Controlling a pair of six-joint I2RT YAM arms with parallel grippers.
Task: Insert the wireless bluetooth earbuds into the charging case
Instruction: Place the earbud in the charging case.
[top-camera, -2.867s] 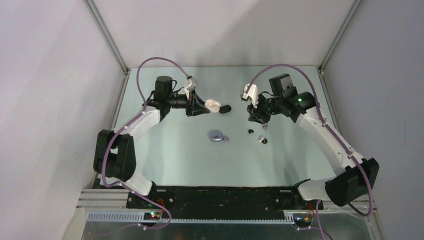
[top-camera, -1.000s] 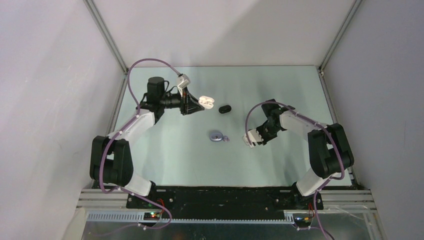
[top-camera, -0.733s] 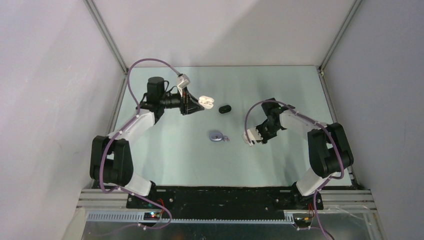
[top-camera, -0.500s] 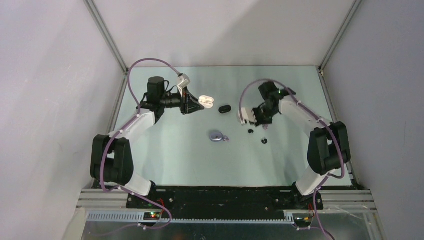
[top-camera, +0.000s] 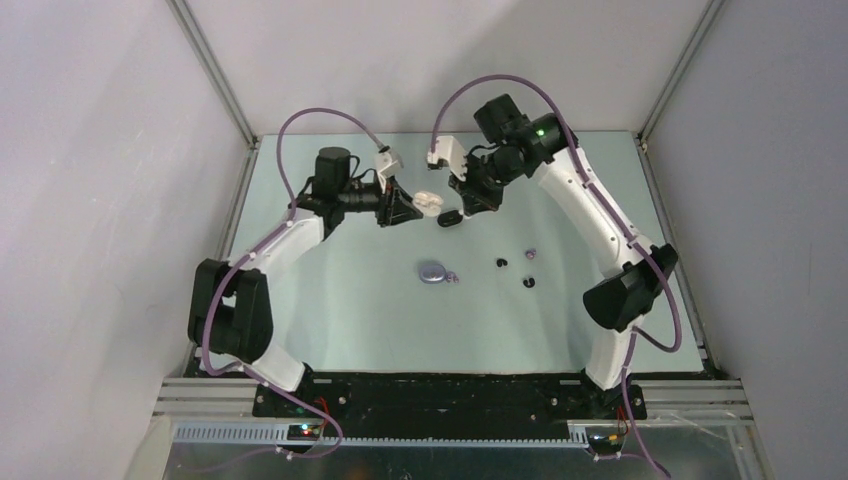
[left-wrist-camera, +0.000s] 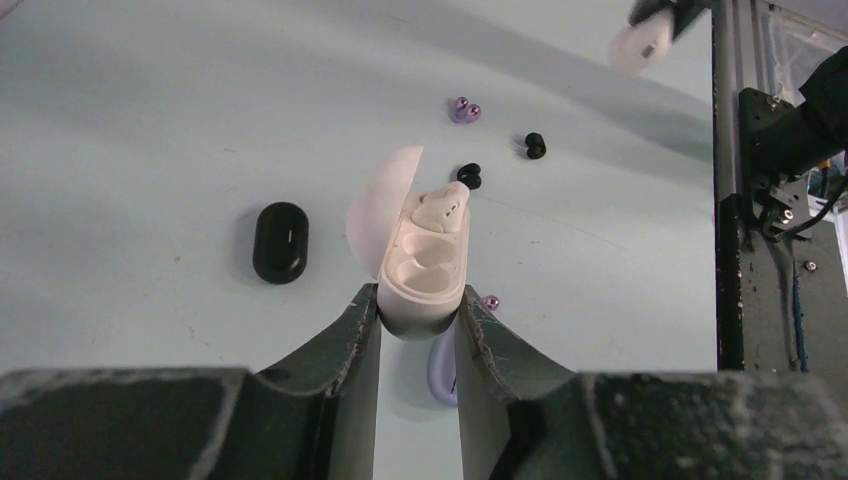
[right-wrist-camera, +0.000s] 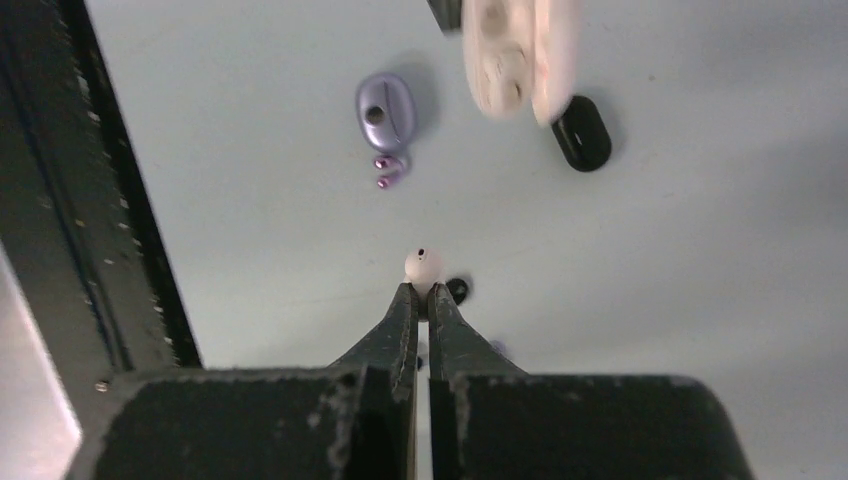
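— White earbud (right-wrist-camera: 423, 265), pinched at the very tips of the right gripper (right-wrist-camera: 420, 290). The jaws are closed to a sliver on it, and the bud sticks out past the tips.

— And the left gripper (left-wrist-camera: 418, 297)?

— Clamped narrow on the near end of the white charging case (left-wrist-camera: 425, 265), which it holds up off the table (top-camera: 330, 320). The lid hangs open to the left in that wrist's view. A seated white bud (left-wrist-camera: 443, 205) fills the pocket farther from the gripper, and the pocket closer to it is bare.

— How do the two grippers stand to each other?

— From above they come together over the far middle of the table. The right gripper is just right of the open case and apart from it. The right wrist view catches the case blurred at its top edge, well ahead of the pinched bud.

— What lies below?

— A closed black case (top-camera: 450, 218) lies flat just right of the held one. Nearer, about mid-table, is a lavender case (top-camera: 432, 271) with a small lavender bud (top-camera: 452, 278) close against its right side. Right of those are a black earbud (top-camera: 502, 262) and a second black earbud (top-camera: 529, 282), apart from each other. A further lavender bud (top-camera: 529, 254) lies just beyond the second one.
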